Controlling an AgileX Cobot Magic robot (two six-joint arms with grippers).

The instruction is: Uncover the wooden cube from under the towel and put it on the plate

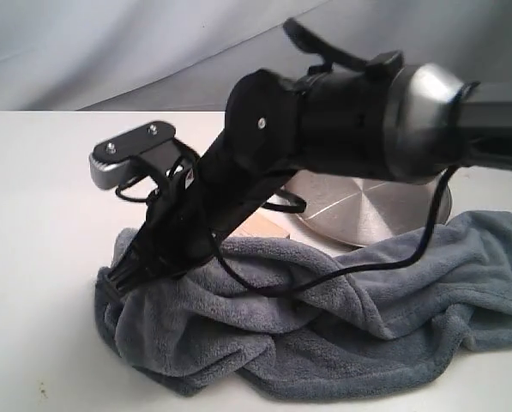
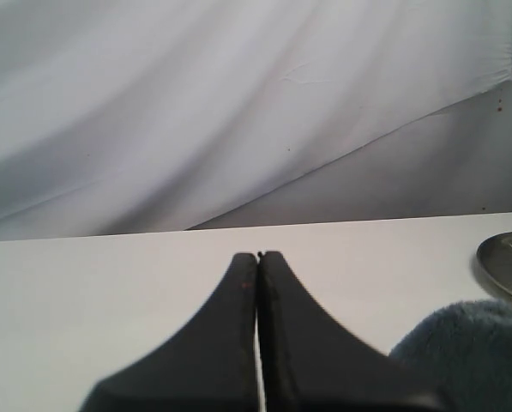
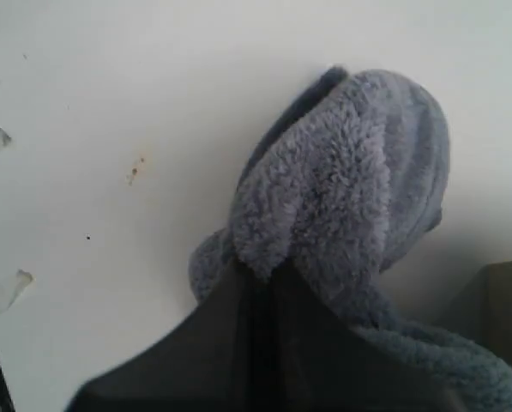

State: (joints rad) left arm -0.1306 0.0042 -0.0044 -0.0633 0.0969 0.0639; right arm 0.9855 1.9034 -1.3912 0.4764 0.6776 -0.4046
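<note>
The blue-grey towel (image 1: 341,326) lies bunched across the front of the table. My right arm reaches across the exterior view to the towel's left end. There my right gripper (image 1: 123,273) is shut on a fold of towel (image 3: 341,189), which stands up over the fingertips (image 3: 268,268). A pale tan corner of the wooden cube (image 1: 266,227) shows just behind the towel, beside the arm. The silver plate (image 1: 367,208) sits behind the towel, partly hidden by the arm. My left gripper (image 2: 258,255) is shut and empty above bare table, with the towel (image 2: 470,352) and the plate's rim (image 2: 506,257) to one side.
A white table (image 1: 41,223) carries everything, with a grey-white cloth backdrop (image 1: 110,43) behind it. A black cable (image 1: 358,270) from the right arm droops onto the towel. Small marks and tape scraps (image 3: 7,292) dot the tabletop near the right gripper.
</note>
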